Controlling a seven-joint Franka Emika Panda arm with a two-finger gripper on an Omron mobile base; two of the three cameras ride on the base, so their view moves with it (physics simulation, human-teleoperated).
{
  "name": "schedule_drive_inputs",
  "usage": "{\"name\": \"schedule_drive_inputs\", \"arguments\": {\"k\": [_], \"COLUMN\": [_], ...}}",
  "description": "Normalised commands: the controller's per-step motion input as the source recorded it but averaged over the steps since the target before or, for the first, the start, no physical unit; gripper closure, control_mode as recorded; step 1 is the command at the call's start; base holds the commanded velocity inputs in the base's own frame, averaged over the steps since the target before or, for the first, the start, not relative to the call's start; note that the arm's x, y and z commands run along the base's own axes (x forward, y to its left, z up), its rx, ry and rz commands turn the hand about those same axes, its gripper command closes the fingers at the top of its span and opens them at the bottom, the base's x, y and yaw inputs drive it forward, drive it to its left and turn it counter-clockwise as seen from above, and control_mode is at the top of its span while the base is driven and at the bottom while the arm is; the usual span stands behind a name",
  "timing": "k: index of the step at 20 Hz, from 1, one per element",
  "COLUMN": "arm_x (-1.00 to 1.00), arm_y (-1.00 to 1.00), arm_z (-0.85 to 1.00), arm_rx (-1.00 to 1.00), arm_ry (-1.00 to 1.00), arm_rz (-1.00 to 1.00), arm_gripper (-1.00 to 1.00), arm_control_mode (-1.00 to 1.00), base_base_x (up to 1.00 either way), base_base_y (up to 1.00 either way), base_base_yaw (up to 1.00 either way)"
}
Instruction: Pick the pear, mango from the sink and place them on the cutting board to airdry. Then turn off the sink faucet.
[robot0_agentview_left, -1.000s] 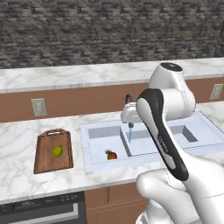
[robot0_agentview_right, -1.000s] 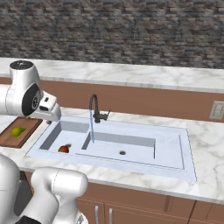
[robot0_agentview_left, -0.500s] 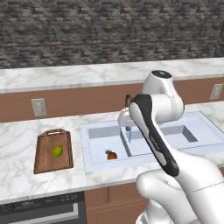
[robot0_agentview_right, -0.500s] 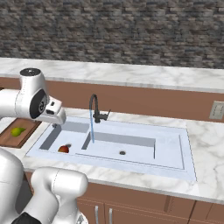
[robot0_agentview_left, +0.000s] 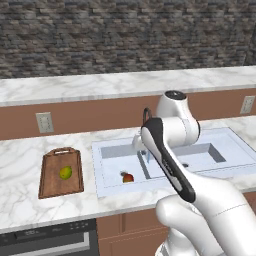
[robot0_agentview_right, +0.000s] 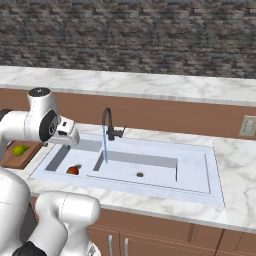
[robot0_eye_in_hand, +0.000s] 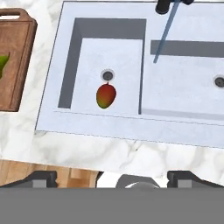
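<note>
The mango (robot0_eye_in_hand: 106, 95) lies in the left basin of the white sink (robot0_eye_in_hand: 131, 127), beside the drain; it also shows as the mango (robot0_agentview_left: 128, 177) (robot0_agentview_right: 73, 170). The pear (robot0_agentview_left: 65, 172) rests on the cutting board (robot0_agentview_left: 52, 186), seen too as the pear (robot0_agentview_right: 19, 150) (robot0_eye_in_hand: 3, 64) on the cutting board (robot0_eye_in_hand: 17, 83). My gripper (robot0_eye_in_hand: 114, 179) hangs above the sink's near rim, open and empty, with its fingertips (robot0_eye_in_hand: 43, 178) wide apart; the gripper (robot0_agentview_right: 71, 139) is over the left basin's edge. The black sink faucet (robot0_agentview_right: 108, 123) runs a thin stream of water.
White marble counter (robot0_agentview_left: 20, 210) surrounds the sink. A raised marble ledge and a stone wall run behind it. Wall outlets (robot0_agentview_left: 44, 122) (robot0_agentview_right: 247, 126) sit on the brown backsplash. An oven front (robot0_agentview_left: 50, 242) is below the counter at the left.
My hand has moved lower over the left basin's edge. The pear stays on the board and the mango has not moved.
</note>
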Motion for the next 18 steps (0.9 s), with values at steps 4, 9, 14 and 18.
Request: {"name": "schedule_drive_inputs", "arguments": {"k": [4, 9, 14, 18], "arm_x": [0.29, 0.32, 0.28, 0.24], "arm_y": [0.06, 0.14, 0.13, 0.02], "arm_z": [-0.13, -0.12, -0.14, -0.25], "arm_rx": [0.0, 0.0, 0.0, 0.0], "arm_ry": [0.0, 0.01, 0.0, 0.03], "arm_rz": [0.01, 0.0, 0.0, 0.0], "arm_gripper": [-1.0, -1.0, -1.0, -1.0], "arm_control_mode": [-1.0, -1.0, -1.0, -1.0], "base_base_x": [0.0, 0.0, 0.0, 0.0], "base_base_y": [0.0, 0.0, 0.0, 0.0], "base_base_yaw": [0.0, 0.0, 0.0, 0.0]}}
